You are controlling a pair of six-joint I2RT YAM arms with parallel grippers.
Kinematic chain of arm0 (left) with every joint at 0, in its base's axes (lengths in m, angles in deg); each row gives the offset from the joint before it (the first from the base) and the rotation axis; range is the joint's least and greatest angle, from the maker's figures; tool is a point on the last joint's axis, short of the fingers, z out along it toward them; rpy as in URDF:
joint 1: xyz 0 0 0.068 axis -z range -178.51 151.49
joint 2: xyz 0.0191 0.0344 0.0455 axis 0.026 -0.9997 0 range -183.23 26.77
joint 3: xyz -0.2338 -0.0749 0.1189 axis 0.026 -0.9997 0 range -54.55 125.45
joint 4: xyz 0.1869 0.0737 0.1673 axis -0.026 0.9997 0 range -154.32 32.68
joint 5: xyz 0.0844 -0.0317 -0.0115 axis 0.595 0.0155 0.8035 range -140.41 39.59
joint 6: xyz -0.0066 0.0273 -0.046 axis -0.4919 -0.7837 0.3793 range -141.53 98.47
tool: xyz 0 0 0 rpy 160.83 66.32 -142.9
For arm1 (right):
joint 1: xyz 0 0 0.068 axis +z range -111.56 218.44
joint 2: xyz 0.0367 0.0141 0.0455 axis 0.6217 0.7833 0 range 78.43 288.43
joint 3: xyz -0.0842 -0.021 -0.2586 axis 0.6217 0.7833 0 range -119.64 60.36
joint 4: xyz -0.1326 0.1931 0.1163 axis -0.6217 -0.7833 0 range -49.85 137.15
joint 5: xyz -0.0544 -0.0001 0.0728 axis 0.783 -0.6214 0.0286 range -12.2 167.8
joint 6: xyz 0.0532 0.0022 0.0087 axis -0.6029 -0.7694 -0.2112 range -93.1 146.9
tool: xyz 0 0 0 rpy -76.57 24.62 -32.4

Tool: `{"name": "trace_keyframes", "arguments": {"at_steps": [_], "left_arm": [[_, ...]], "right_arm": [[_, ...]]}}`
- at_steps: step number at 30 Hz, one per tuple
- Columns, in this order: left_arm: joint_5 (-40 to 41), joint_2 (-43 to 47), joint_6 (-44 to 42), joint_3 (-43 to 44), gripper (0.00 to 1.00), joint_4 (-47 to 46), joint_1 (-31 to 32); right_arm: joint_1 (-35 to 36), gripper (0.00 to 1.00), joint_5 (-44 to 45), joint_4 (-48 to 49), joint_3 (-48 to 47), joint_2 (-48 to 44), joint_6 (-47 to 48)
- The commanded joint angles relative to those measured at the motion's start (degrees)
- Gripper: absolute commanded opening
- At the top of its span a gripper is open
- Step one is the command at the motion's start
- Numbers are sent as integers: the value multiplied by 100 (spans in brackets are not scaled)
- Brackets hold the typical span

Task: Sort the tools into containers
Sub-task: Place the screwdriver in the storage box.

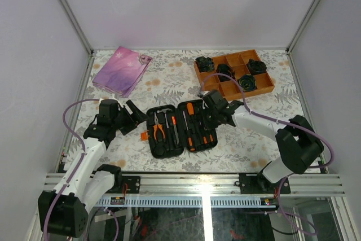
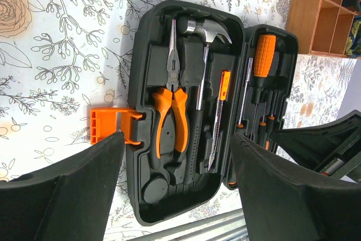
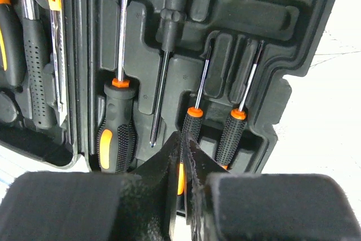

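Observation:
The black tool case [image 1: 161,149] lies open at the table's near middle. Its left half [image 2: 163,190] holds orange-handled pliers [image 2: 169,111], a hammer [image 2: 206,29] and a slim knife [image 2: 221,111]. Its right half [image 3: 265,15] holds a thick-handled screwdriver [image 3: 115,128] and two thin drivers [image 3: 194,117] [image 3: 234,131] in their slots. My left gripper [image 1: 135,115] is open and empty, hovering just left of the case. My right gripper [image 1: 213,118] is shut, its tips [image 3: 181,139] right over the left thin driver's handle end.
An orange compartment tray [image 1: 234,74] with black rosette bundles [image 1: 247,82] stands at the back right. A pink-purple pouch [image 1: 121,70] lies at the back left. The case's orange latch [image 2: 110,125] sticks out to its left. A metal rail [image 1: 197,182] runs along the near edge.

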Motion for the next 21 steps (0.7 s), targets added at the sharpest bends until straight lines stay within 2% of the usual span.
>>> {"name": "trace_keyframes", "arguments": {"at_steps": [1,17,21], "left_arm": [[-104,56,-67,6,74,-273,-48],[-136,36,-87,23,73,-292,-48],[-135,35,-105,32,73,-280,-48]], "right_arm": [[126,10,74,-131,-290,127,67],[238,7,529,-550,-525,591,50],[263,7,516,-480,-493,469,50]]}}
